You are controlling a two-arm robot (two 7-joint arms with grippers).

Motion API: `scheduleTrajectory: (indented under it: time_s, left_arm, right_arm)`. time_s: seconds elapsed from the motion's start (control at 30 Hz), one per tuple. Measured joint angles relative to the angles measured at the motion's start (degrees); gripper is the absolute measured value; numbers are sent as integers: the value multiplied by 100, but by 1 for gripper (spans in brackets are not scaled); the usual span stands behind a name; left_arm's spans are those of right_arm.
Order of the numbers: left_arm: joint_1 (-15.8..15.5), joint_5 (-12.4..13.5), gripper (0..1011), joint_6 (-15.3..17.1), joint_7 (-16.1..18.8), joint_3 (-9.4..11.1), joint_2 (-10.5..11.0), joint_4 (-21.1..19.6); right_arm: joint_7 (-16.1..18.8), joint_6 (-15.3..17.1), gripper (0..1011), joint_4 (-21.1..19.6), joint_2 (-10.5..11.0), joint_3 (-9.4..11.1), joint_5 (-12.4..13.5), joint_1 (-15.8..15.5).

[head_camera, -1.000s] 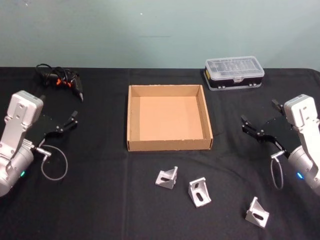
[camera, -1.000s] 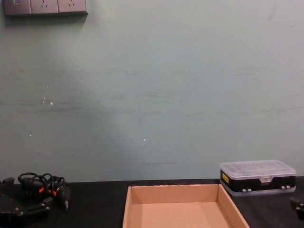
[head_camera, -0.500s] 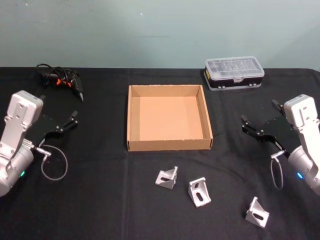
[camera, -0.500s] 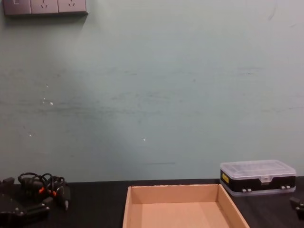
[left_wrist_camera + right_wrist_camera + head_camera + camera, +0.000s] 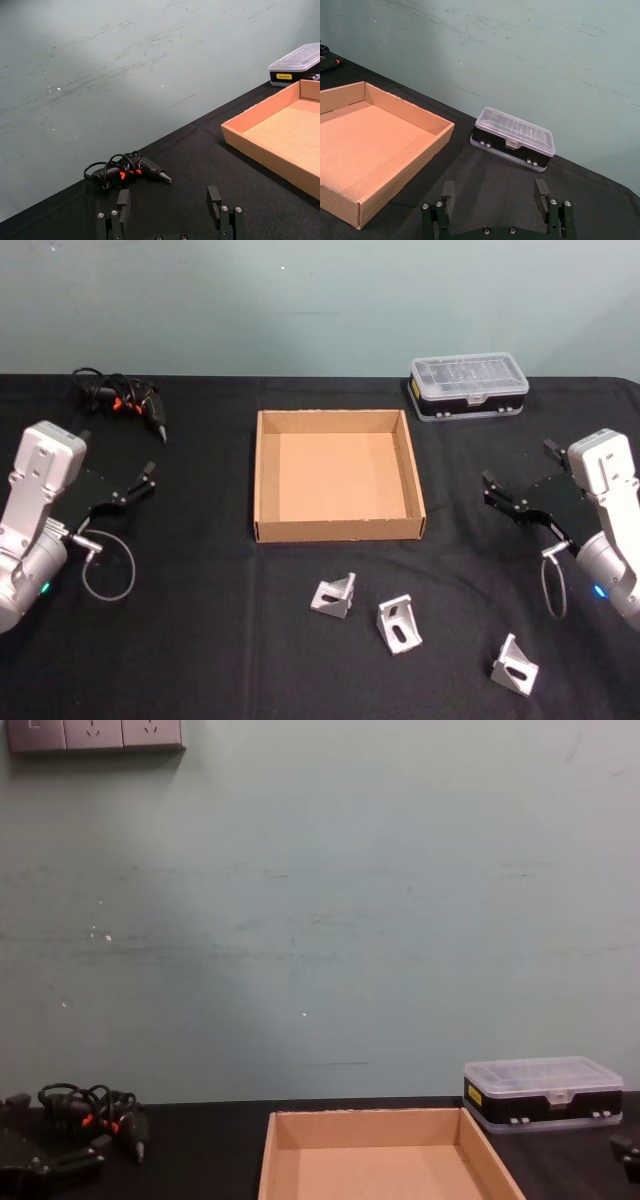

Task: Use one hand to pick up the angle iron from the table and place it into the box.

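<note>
Head view of a black table (image 5: 200,640), where 12 o'clock points away from the robot. A shallow cardboard box (image 5: 340,528) sits at the centre, empty.

Three small silvery brackets lie on the table on the robot's side of the box. The first angle iron (image 5: 333,595) is at 6 o'clock from the box. The second angle iron (image 5: 399,623) is just beside it toward 5 o'clock. The third angle iron (image 5: 514,665) lies well apart, toward 4 o'clock.

The left gripper (image 5: 116,456) hangs at 9 o'clock of the box and the right gripper (image 5: 518,464) at 3 o'clock — both with fingers spread wide, holding nothing.

The brackets look like rigid metal, small and probably light, with smooth faces that may slip. A pinch across one flat slotted flange seems the surest hold.

At 2 o'clock a clear-lidded organiser case (image 5: 468,385) carries a yellow label — its writing is too small to read.
</note>
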Motion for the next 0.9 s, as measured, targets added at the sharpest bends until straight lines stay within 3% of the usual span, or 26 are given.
scheduleTrajectory:
  time_s: [0.3, 0.57, 0.8, 0.9]
  left_arm:
    - [0, 0, 1000, 0, 0, 0, 0, 0]
    - [0, 0, 1000, 0, 0, 0, 0, 0]
    - [0, 0, 1000, 0, 0, 0, 0, 0]
    - [0, 0, 1000, -1, 0, 0, 0, 0]
  right_arm:
    - [14, 27, 1004, -4, -18, 36, -58, -6]
    - [85, 150, 1004, -345, 104, 285, -31, -236]
    - [347, 408, 1004, -914, 403, 630, 265, -570]
    - [593, 623, 1004, -1239, 594, 833, 549, -740]
